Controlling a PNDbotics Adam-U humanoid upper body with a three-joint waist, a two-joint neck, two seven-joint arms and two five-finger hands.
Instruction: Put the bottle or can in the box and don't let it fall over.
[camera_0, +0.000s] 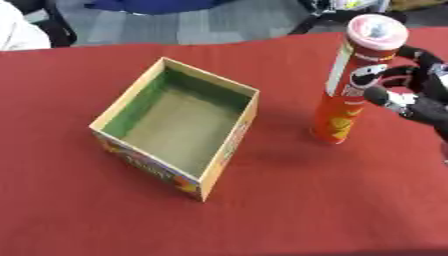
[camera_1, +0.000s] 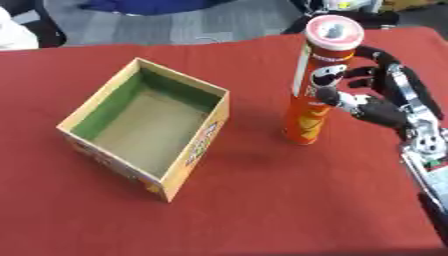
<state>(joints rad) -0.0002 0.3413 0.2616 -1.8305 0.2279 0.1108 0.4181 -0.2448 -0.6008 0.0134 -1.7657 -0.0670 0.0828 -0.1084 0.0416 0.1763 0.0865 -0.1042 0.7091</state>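
On the red table (camera_0: 79, 210), your right hand (camera_1: 376, 95) curls round the tall chip can (camera_1: 317, 85), standing upright just right of the open box (camera_1: 144, 127).

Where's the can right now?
The can stands upright on the red table, right of the open box and apart from it. The right robot hand is at its right side, fingers curled toward it.
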